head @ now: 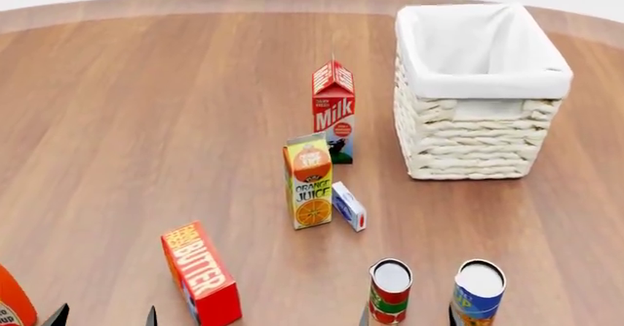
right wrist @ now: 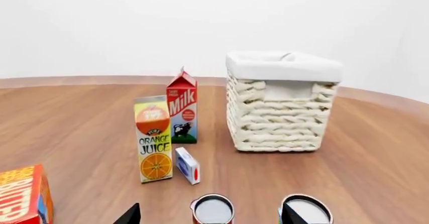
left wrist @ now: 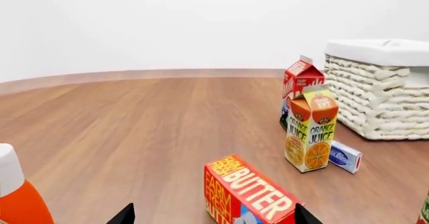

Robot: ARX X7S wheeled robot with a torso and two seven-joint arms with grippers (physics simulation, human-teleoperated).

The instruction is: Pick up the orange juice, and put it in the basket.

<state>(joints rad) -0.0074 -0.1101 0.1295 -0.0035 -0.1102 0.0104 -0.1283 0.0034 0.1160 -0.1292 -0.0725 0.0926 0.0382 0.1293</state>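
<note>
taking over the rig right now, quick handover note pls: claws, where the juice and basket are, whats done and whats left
Left claw: open, empty, low at the near edge, beside the butter box.
Right claw: open, empty, with two upright cans just in front of it.
Orange juice: standing upright on the wooden floor, untouched, with the milk carton behind it and a small white-and-blue box close at its side.
Basket: far right of the cartons; nothing shows inside it in the head view.
Done: nothing yet.
Left: reach the juice, grasp it, lift it and set it in the basket.
</note>
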